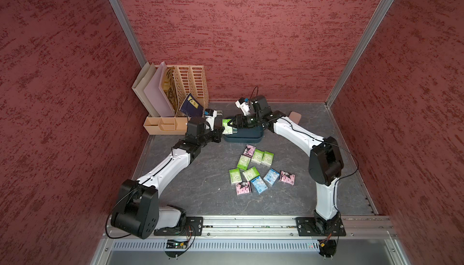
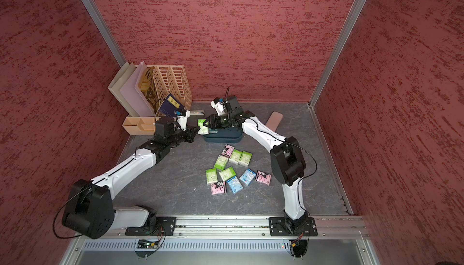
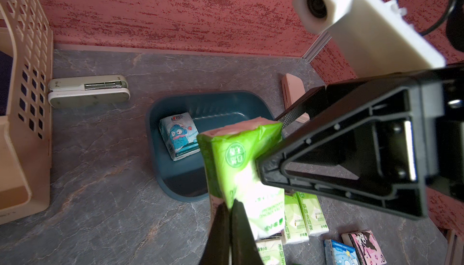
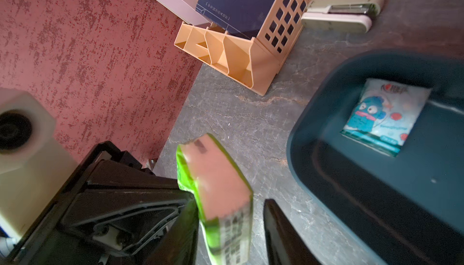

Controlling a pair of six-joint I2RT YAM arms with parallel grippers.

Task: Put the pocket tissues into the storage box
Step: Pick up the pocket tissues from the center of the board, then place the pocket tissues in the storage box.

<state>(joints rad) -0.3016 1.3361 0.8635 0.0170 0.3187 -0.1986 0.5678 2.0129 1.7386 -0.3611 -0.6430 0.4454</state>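
Gripping one end of the green tissue packet (image 3: 236,160), the left pincer (image 3: 229,216) holds its far end inside the open right pincer (image 4: 228,203); the storage box (image 4: 351,175) lies just beyond, below both.

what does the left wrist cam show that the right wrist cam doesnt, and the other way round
Only the left wrist view: the pink case near the storage box, the loose packets outside it, and the right wrist camera.
Only the right wrist view: the organizer's divided front tray, the navy booklet's labelled cover, and the left wrist camera.
Both: the green packet pinched by the left gripper, the blue packet lying in the box, and the stapler.
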